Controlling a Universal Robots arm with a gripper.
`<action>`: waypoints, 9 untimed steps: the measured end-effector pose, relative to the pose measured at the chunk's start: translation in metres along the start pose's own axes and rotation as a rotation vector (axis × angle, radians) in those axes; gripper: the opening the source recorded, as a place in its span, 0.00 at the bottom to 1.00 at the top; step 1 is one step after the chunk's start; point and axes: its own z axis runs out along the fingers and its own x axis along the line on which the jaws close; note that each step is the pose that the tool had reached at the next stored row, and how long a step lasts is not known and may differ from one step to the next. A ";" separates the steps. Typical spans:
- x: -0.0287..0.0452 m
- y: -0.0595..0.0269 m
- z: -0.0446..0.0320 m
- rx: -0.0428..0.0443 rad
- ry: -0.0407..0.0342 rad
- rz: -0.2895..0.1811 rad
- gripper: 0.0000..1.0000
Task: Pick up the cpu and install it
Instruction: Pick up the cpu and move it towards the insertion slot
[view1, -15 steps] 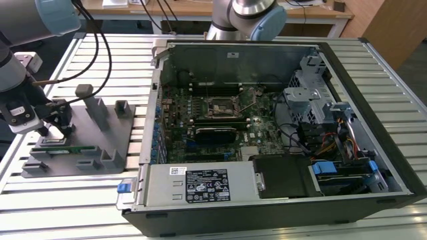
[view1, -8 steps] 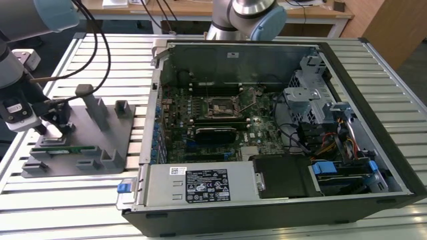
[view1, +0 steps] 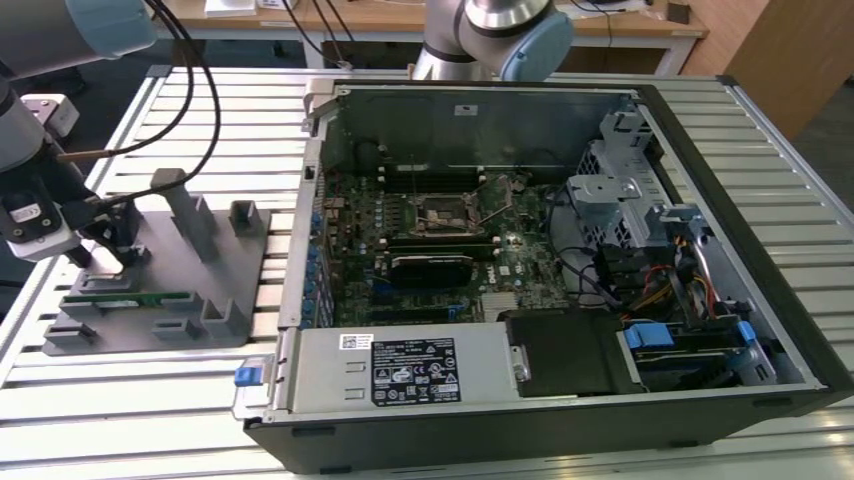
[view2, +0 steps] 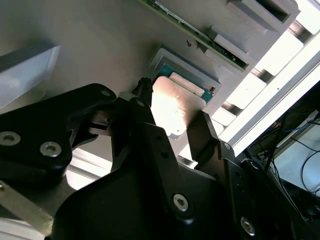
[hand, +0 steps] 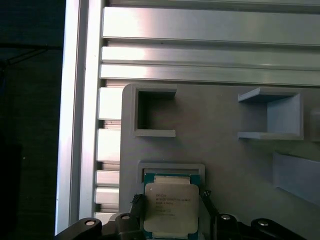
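- Gripper (view1: 118, 258) stood low over the grey fixture plate (view1: 254, 265), at the exterior view's left, well apart from the open computer case (view1: 747, 260); it was placed around the cpu, but whether it squeezed the chip or only stood beside it, I could not tell
- In the first wrist view the cpu (hand: 170, 210) lay flat in its shallow square pocket (hand: 171, 166) near an edge of the plate, metal top upward, not lifted
- I judged the chip to be light, stiff and thin, with a smooth metal lid that could slip under a weak grip
- Its underside, and the socket (view1: 445, 215) on the board inside the case, were probably the fragile parts, so it asked for a level carry and little force
- The best hold seemed to be two opposite side edges of the chip, low under the lid, never the flat faces
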 end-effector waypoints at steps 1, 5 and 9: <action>0.0000 0.0000 0.0000 0.0000 0.0001 0.000 0.53; 0.0001 0.0000 -0.0014 0.0003 0.0006 0.000 0.53; 0.0000 0.0002 -0.0058 0.0001 0.0001 0.000 0.53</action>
